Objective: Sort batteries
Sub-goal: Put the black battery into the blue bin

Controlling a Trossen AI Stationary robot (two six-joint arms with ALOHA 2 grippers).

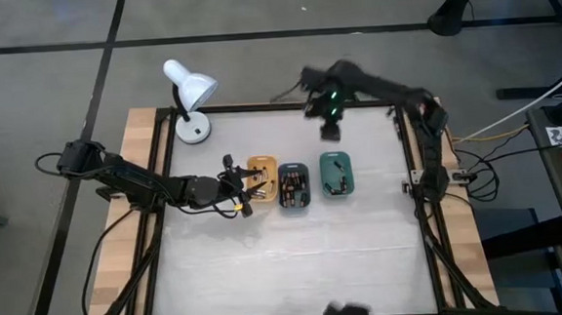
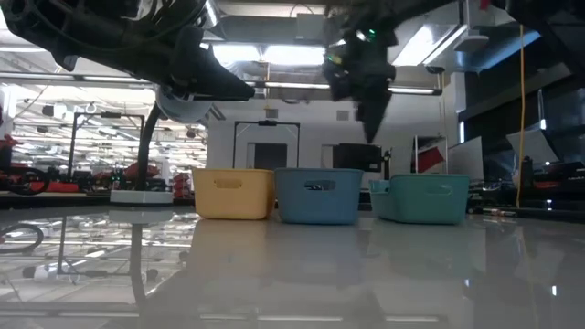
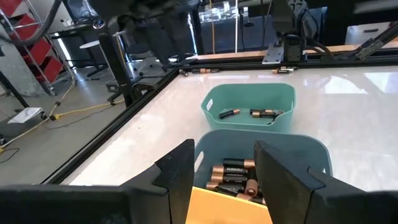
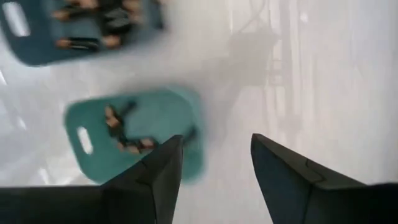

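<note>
The left claw (image 1: 245, 191), fingers spread and empty, hangs at the orange tray's (image 1: 263, 165) 8 o'clock edge, likely placed to pick from it. Batteries (image 3: 233, 175) lie in all three trays. The right claw (image 1: 330, 128), also open with nothing in it, is high at 12 o'clock of the green tray (image 1: 337, 159), moving fast.

Yellow tray (image 2: 234, 193), blue tray (image 2: 318, 195), teal tray (image 2: 428, 198) in a row on glossy tabletop (image 2: 292, 274), lamp (image 2: 151, 151) beside, right tool (image 2: 370, 100) above, fingers pointing down
</note>
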